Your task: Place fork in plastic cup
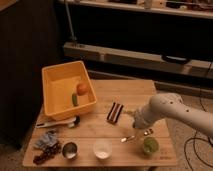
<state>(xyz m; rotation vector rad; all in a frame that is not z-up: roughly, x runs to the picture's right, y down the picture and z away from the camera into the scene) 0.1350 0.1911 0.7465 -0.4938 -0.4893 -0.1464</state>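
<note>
- My end effector [137,126] hangs low over the right part of the tabletop [100,130], with its jaws spread wide and nothing between them.
- The fork [129,137] lies flat on the wood just below and in front of my end effector, on the side toward the near edge. I cannot tell whether a fingertip touches it.
- Its long axis runs on a shallow diagonal, from lower left up toward the right. I judge that my jaws should straddle it across that line, not along it.
- The plastic cup [150,145] stands upright just right of the fork's right end, near the front right corner. I cannot see anything in it.
- From there the carry should be short: lift, tip the fork upright, and go a little right and forward.
- The yellow bin [50,82] at the back left holds an orange fruit [82,88] and a small green item [75,99].
- The white bowl [102,148] and the metal cup [69,149] stand along the near edge, left of the fork, and I cannot make out any contents.
- A dark brown bar [115,112] lies just left of my arm, apart from the fork.
</note>
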